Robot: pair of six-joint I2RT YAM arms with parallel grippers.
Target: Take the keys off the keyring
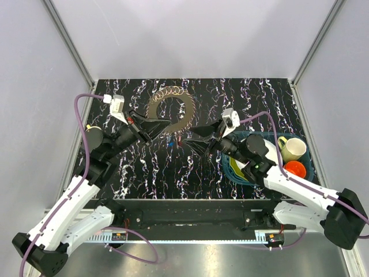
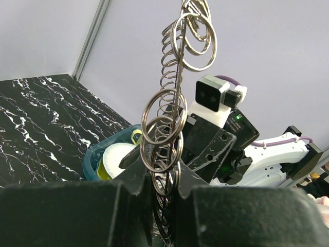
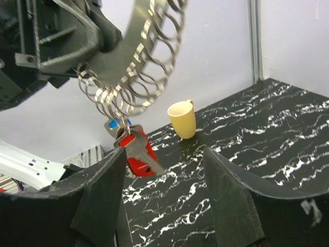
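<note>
Holding mug (image 1: 291,149), cup (image 1: 295,169), perhaps plate (image 1: 270,152): bin (image 1: 308,153)

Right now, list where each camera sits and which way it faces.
Top external: above, behind the bases, looking down at the table; left arm and right arm show.
Left wrist: on the left arm, looking along the keyring clamped in the left gripper, toward the right arm; own fingers below.
Right wrist: on the right arm, facing the keys hanging from the keyring; own open fingers show.
Both wrist views share the keyring.
</note>
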